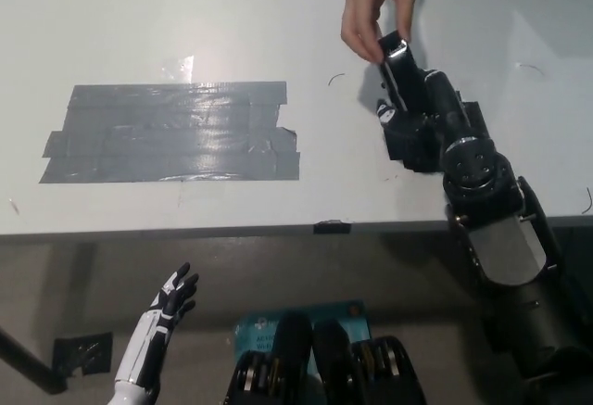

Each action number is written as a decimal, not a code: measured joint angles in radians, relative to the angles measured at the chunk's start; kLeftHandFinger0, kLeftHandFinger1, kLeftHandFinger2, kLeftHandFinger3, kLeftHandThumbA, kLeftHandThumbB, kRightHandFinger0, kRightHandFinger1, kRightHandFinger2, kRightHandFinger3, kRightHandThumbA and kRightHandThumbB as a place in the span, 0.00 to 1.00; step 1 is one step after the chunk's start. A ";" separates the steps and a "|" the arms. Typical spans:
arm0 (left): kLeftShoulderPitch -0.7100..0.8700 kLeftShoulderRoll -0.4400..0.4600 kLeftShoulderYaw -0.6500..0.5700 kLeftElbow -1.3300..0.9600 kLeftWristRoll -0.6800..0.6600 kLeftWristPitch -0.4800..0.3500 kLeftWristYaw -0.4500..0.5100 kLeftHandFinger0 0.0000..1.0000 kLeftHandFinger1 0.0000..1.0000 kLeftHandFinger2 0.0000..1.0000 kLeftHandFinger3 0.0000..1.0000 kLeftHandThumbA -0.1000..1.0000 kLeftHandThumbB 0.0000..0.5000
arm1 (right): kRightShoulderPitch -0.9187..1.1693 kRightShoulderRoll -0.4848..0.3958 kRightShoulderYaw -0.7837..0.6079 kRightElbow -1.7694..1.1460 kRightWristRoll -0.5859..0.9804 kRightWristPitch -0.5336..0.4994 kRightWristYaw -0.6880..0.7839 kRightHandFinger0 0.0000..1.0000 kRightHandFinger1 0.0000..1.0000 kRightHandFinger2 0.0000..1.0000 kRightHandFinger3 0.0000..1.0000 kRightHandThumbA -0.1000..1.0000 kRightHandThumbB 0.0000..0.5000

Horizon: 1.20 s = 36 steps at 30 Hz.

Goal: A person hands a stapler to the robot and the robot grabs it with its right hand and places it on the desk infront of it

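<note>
Above the right half of the desk point(139, 16), a person's hand point(375, 6) reaches in from the top edge and pinches the upper end of the stapler point(397, 62) between its fingertips. Stapler: black, elongated, with a pale shiny spot near the held end; it stands steeply, upper end in the person's grip, lower part among the fingers of the right hand point(422, 122). The black right hand is wrapped about the lower part of the stapler, fingers closed against its body — both hands are on the stapler at once. How firmly the right hand grips cannot be told, as its fingers and the stapler are both black and merge in the head view. The right arm point(505, 247) rises from the bottom right corner, crosses the near edge of the desk and ends at the stapler.

Desk surface: white, with a broad patch of grey tape point(171, 132) on its left half, well apart from the stapler. A small dark tab point(332, 227) sits on the near edge of the desk.

Left hand point(171, 303): white with dark fingers, resting low at the lower left, below the desk edge, fingers spread and holding nothing.
</note>
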<state>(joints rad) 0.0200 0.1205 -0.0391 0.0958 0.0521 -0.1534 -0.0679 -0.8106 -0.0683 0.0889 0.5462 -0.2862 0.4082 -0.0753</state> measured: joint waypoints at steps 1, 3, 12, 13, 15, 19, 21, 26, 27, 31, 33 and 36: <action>-0.001 0.000 0.000 0.000 0.000 0.000 0.000 1.00 1.00 1.00 1.00 1.00 0.78 | 0.000 -0.001 0.000 -0.003 -0.003 0.000 -0.005 0.00 0.43 0.86 0.83 0.00 0.32; -0.001 0.001 0.000 0.000 0.000 0.000 0.000 1.00 1.00 1.00 1.00 1.00 0.79 | 0.004 -0.003 -0.001 -0.015 -0.005 -0.001 -0.011 0.00 0.46 0.87 0.87 0.00 0.29; -0.002 0.002 0.001 0.000 0.000 0.001 -0.001 1.00 1.00 1.00 1.00 1.00 0.78 | 0.033 -0.015 0.006 -0.143 -0.008 0.015 -0.009 0.05 0.53 0.89 0.89 0.00 0.30; -0.002 0.002 0.001 0.000 0.000 0.001 -0.001 1.00 1.00 1.00 1.00 1.00 0.79 | 0.034 -0.021 0.012 -0.176 -0.008 0.021 -0.002 0.06 0.54 0.89 0.90 0.00 0.29; -0.002 0.002 0.001 0.000 -0.001 0.001 -0.001 1.00 1.00 1.00 1.00 1.00 0.79 | 0.034 -0.028 0.018 -0.221 -0.010 0.031 0.011 0.12 0.58 0.90 0.92 0.00 0.30; -0.002 0.002 0.001 0.000 -0.001 0.002 -0.003 1.00 1.00 1.00 1.00 1.00 0.79 | 0.033 -0.052 0.044 -0.325 -0.016 0.043 0.071 0.12 0.54 0.83 0.87 0.06 0.27; -0.002 0.003 0.001 0.000 -0.001 0.002 -0.003 1.00 1.00 1.00 1.00 1.00 0.77 | 0.033 -0.054 0.055 -0.348 -0.018 0.045 0.101 0.08 0.50 0.79 0.84 0.12 0.28; -0.002 0.003 0.000 0.000 -0.001 0.002 -0.003 1.00 1.00 1.00 1.00 1.00 0.79 | 0.034 -0.053 0.115 -0.338 -0.019 0.054 0.181 0.12 0.50 0.77 0.82 0.14 0.29; -0.002 0.004 0.000 0.000 0.000 0.002 -0.003 1.00 1.00 1.00 1.00 1.00 0.78 | 0.033 -0.054 0.132 -0.325 -0.019 0.055 0.193 0.12 0.50 0.77 0.80 0.13 0.29; -0.004 0.005 -0.001 0.000 0.001 0.003 -0.003 1.00 1.00 1.00 1.00 1.00 0.79 | 0.032 -0.053 0.191 -0.226 -0.019 0.054 0.236 0.15 0.55 0.81 0.80 0.14 0.32; -0.006 0.005 -0.001 0.000 0.001 0.004 -0.003 1.00 1.00 1.00 1.00 1.00 0.78 | 0.029 -0.053 0.213 -0.167 -0.019 0.049 0.246 0.15 0.55 0.82 0.78 0.13 0.32; -0.010 0.006 -0.001 0.000 0.001 0.006 -0.004 1.00 1.00 1.00 1.00 1.00 0.78 | 0.022 -0.052 0.247 -0.050 -0.028 0.013 0.252 0.16 0.57 0.83 0.76 0.09 0.30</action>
<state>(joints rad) 0.0105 0.1265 -0.0399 0.0957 0.0528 -0.1470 -0.0717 -0.7886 -0.1205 0.3363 0.4958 -0.3143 0.4216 0.1765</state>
